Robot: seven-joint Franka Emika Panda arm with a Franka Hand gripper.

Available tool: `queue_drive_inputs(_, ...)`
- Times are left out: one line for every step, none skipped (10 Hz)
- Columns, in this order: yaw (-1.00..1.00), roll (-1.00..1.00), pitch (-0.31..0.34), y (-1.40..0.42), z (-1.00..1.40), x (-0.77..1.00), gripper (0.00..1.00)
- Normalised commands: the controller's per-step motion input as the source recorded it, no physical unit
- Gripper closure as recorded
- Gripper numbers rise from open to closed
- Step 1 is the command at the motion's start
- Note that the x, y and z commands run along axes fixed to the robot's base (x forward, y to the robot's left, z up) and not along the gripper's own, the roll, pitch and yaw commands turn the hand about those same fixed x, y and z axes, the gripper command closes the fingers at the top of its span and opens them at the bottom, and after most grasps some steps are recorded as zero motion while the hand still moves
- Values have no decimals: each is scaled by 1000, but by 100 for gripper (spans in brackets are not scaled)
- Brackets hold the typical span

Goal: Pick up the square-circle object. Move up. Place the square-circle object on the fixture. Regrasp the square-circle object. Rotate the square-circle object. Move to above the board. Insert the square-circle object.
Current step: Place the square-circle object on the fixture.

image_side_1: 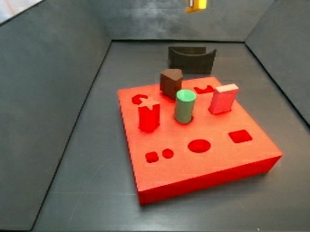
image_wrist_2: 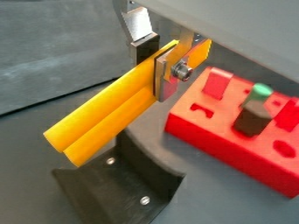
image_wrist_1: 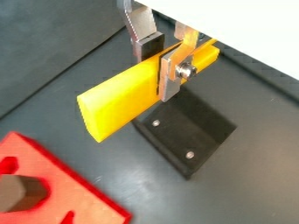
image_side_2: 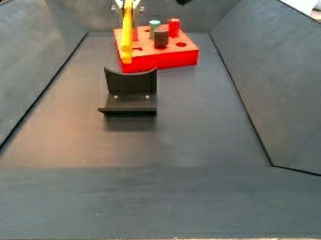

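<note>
The square-circle object (image_wrist_1: 122, 94) is a slim yellow bar, and my gripper (image_wrist_1: 160, 63) is shut on it near its middle, its silver fingers (image_wrist_1: 176, 72) on either side. In a wrist view the bar (image_wrist_2: 105, 122) hangs in the air above the dark fixture (image_wrist_2: 117, 188), apart from it. The fixture (image_wrist_1: 187, 131) lies under the bar. In a side view the bar (image_side_2: 126, 28) hangs high, above the fixture (image_side_2: 128, 89) and in front of the red board (image_side_2: 170, 58). Only the bar's tip (image_side_1: 195, 5) shows at the upper edge, behind the fixture (image_side_1: 190, 59) and the board (image_side_1: 206, 163).
On the board stand a green cylinder (image_side_1: 186, 104), a dark brown peg (image_side_1: 172, 82) and red pegs (image_side_1: 224, 98). The board (image_wrist_2: 222, 144) lies close beside the fixture. Sloped dark walls (image_side_2: 38, 84) enclose the floor on both sides.
</note>
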Motion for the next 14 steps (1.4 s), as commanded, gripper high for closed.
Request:
queue_drive_inputs(-165,-1000,86,34,-7,80,100)
queue_drive_inputs(-171,-1000,94,41,-8,90,100)
queue_drive_inputs(-176,-936,95,46,-15,93,100)
queue_drive_inputs(-159,-766,76,46,-17,88,100)
queue_drive_inputs(-143,-590,55,46,-15,85,100)
queue_drive_inputs(-125,-362,34,44,-17,79,100)
queue_drive_inputs(-106,-242,23,28,-7,76,100)
queue_drive_inputs(-12,-1000,173,132,-1000,129,100)
queue_drive_inputs(-17,-1000,165,137,-1000,130,100)
queue_drive_inputs(-61,-1000,210,138,-1000,146,100)
queue_drive_inputs(-97,-940,232,134,-1000,159,100)
queue_drive_inputs(-132,-777,208,138,-1000,170,100)
queue_drive_inputs(-165,-615,179,141,-1000,173,100)
queue_drive_inputs(-193,-396,134,144,-1000,184,100)
